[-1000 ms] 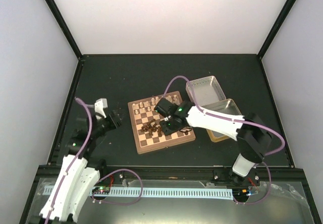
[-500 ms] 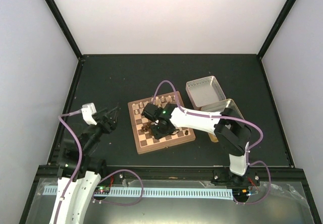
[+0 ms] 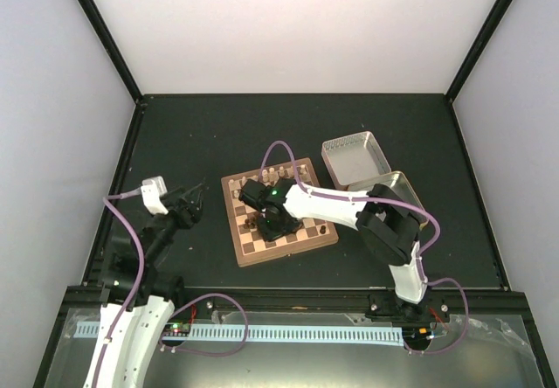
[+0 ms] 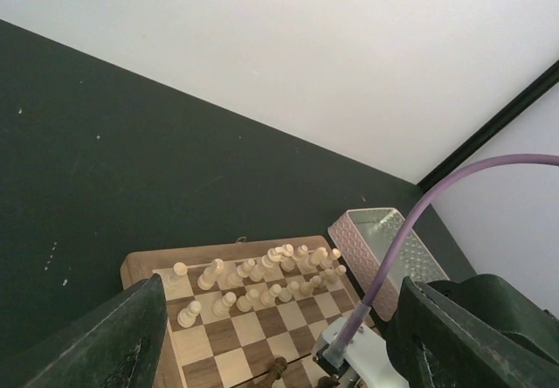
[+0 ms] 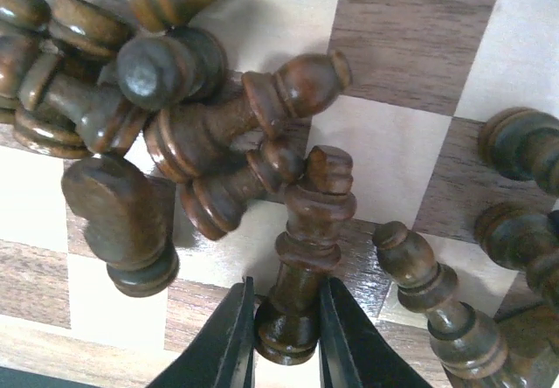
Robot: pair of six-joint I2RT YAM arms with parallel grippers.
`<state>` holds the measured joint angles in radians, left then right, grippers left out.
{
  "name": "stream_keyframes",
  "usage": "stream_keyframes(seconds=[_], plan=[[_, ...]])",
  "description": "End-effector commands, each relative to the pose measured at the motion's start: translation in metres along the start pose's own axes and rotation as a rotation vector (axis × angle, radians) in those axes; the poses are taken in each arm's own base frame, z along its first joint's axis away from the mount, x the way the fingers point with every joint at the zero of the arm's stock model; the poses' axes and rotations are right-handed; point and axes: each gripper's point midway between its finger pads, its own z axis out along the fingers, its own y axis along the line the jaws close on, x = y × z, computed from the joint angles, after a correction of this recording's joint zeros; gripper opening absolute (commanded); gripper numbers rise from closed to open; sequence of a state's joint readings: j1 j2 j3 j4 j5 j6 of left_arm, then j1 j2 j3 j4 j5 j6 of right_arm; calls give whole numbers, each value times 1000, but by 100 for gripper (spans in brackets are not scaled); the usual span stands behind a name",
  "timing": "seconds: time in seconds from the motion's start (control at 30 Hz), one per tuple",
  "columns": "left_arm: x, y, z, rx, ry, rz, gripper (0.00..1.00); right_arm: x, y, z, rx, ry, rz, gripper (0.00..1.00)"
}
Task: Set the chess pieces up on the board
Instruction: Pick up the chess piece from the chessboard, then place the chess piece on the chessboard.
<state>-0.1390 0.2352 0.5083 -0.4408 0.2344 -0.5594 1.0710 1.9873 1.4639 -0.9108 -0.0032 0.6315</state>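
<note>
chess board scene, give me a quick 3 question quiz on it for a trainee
1. True or false: the left tool is gripping a chessman.
2. The piece clamped in the right tool is: A cream, B dark brown, C red.
3. Fill in: the cream pieces stand in ___ rows along the far edge of the board.

Key: 1 false, it is open and empty, off to the board's left. 2 B. 3 two.
</note>
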Motion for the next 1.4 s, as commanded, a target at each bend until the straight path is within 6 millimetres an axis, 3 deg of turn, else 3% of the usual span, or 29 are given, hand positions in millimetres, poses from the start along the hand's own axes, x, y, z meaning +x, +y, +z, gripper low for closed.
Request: stream_keyframes(seconds=[0.0, 0.1, 0.3, 0.37, 0.5, 0.7, 0.9, 1.07, 1.37], plan=[[-18, -8, -5, 0, -42, 31, 74, 2, 2, -3, 7, 12, 4, 13], [-15, -9, -2, 7, -26, 47, 78, -1, -1, -12, 5, -28, 11, 14], [-9, -12, 7, 33, 28, 63, 85, -12, -9, -50, -19, -184, 2, 14], [-7, -15, 10, 45, 49, 56, 98, -16, -6, -64, -60, -247, -20, 15], [1, -24, 17, 105, 112, 36, 99, -25, 5, -94, -153, -386, -129, 15], [17, -75, 14, 418, 244, 6, 99, -27, 27, -157, -330, -662, -353, 15], [36, -107, 5, 639, 473, -132, 92, -13, 39, -210, -439, -940, -598, 17], [42, -122, 1, 720, 594, -199, 86, -7, 44, -221, -413, -1004, -764, 17], [59, -137, 3, 784, 715, -179, 79, 3, 47, -212, -379, -938, -919, 16]])
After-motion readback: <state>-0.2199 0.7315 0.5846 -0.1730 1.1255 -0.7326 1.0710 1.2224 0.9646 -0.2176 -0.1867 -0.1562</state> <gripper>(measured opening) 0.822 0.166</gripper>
